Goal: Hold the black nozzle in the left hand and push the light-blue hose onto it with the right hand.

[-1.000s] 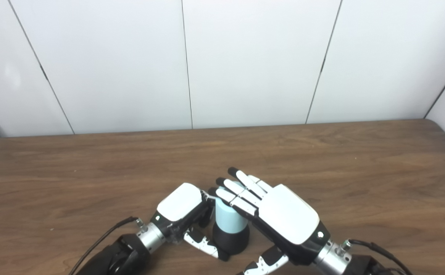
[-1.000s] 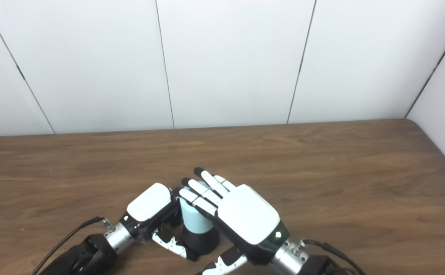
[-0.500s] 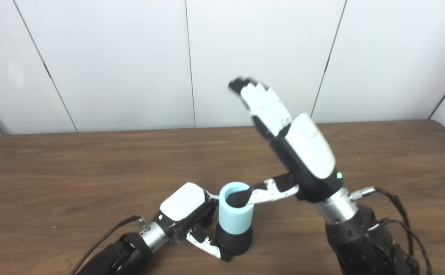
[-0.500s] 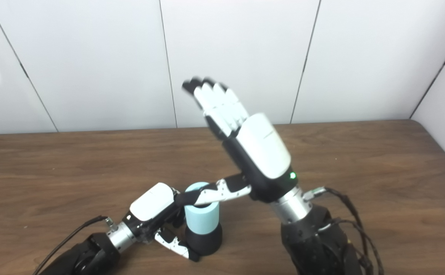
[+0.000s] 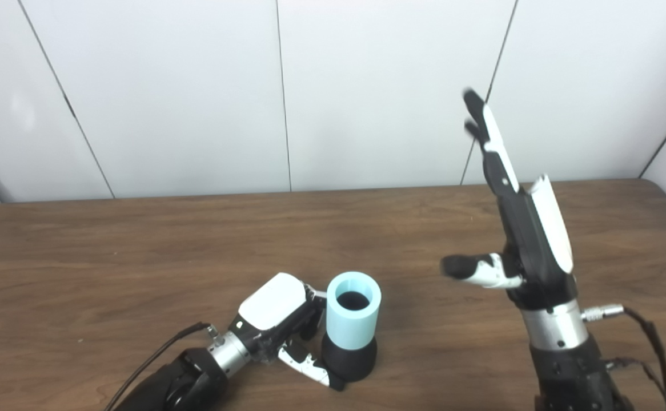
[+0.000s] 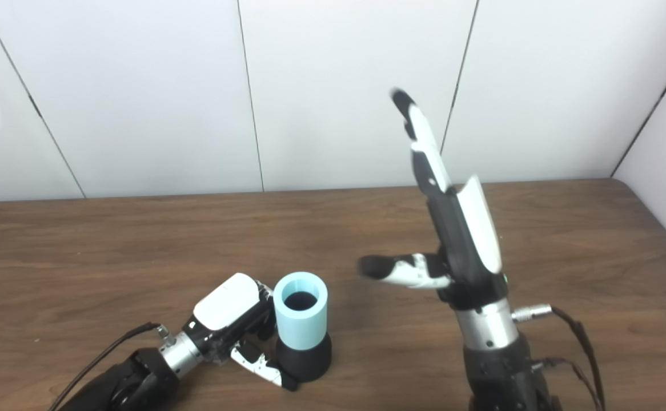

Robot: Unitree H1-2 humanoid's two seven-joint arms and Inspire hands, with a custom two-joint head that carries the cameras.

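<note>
The black nozzle (image 5: 350,358) stands upright on the table near the front edge. A short light-blue hose (image 5: 353,311) sits on top of it, its open end facing up. My left hand (image 5: 279,319) lies beside them on the left, fingers wrapped around the nozzle's base and thumb curled in front of it. My right hand (image 5: 518,228) is raised well to the right of the hose, open, fingers pointing straight up and thumb sticking out to the left. It holds nothing.
The brown wooden table (image 5: 139,257) runs from side to side under a white panelled wall (image 5: 196,85). Black cables trail from both wrists near the front edge.
My right hand has lifted off the top of the hose and swung up and to the right, turning edge-on. The left hand, nozzle and hose have stayed in place.
</note>
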